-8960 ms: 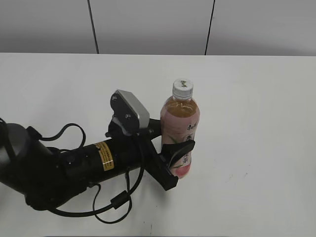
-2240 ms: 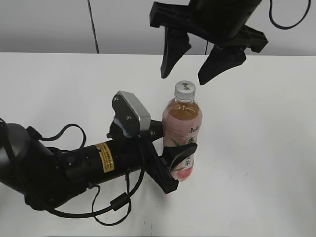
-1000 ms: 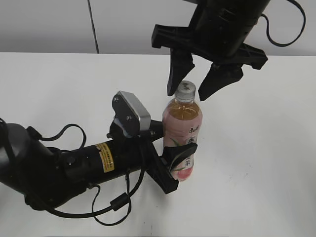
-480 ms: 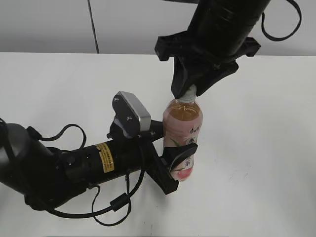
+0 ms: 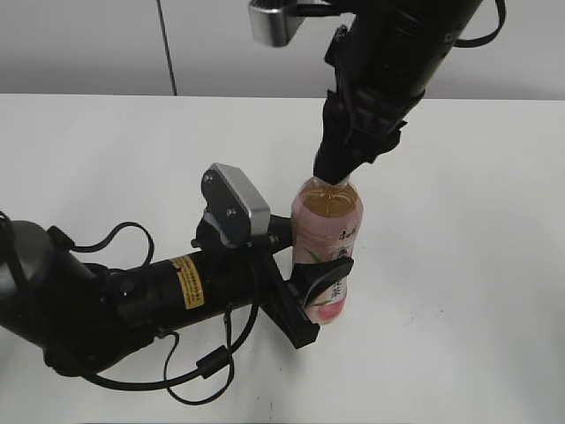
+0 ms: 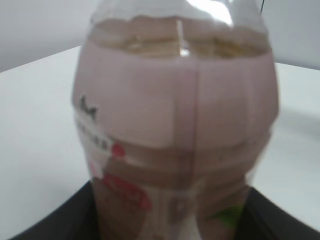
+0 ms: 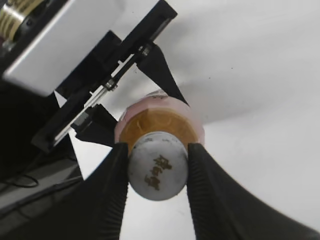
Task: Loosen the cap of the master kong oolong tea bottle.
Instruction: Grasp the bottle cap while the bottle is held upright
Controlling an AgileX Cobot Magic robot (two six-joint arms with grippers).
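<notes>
The master kong oolong tea bottle (image 5: pixel 327 234) stands upright on the white table, amber tea inside and a pink label; it fills the left wrist view (image 6: pixel 175 135). My left gripper (image 5: pixel 313 291) is shut on the bottle's lower body, its black fingers on both sides (image 6: pixel 170 220). My right gripper (image 5: pixel 334 172) comes down from above and is shut on the cap (image 7: pixel 157 166), a white round cap with a dark mark on top, one black finger on each side of it (image 7: pixel 157 172). In the exterior view the cap is hidden by these fingers.
The white table (image 5: pixel 459 265) stretches around the bottle. The left arm (image 5: pixel 150 296) with its cables lies across the front left. The right arm (image 5: pixel 397 53) hangs over the bottle from the back. A grey panelled wall (image 5: pixel 88 44) runs behind the table.
My right gripper came down over the bottle with open fingers, closed on the cap, then turned about the bottle's axis. The left gripper and bottle have stayed in place.
</notes>
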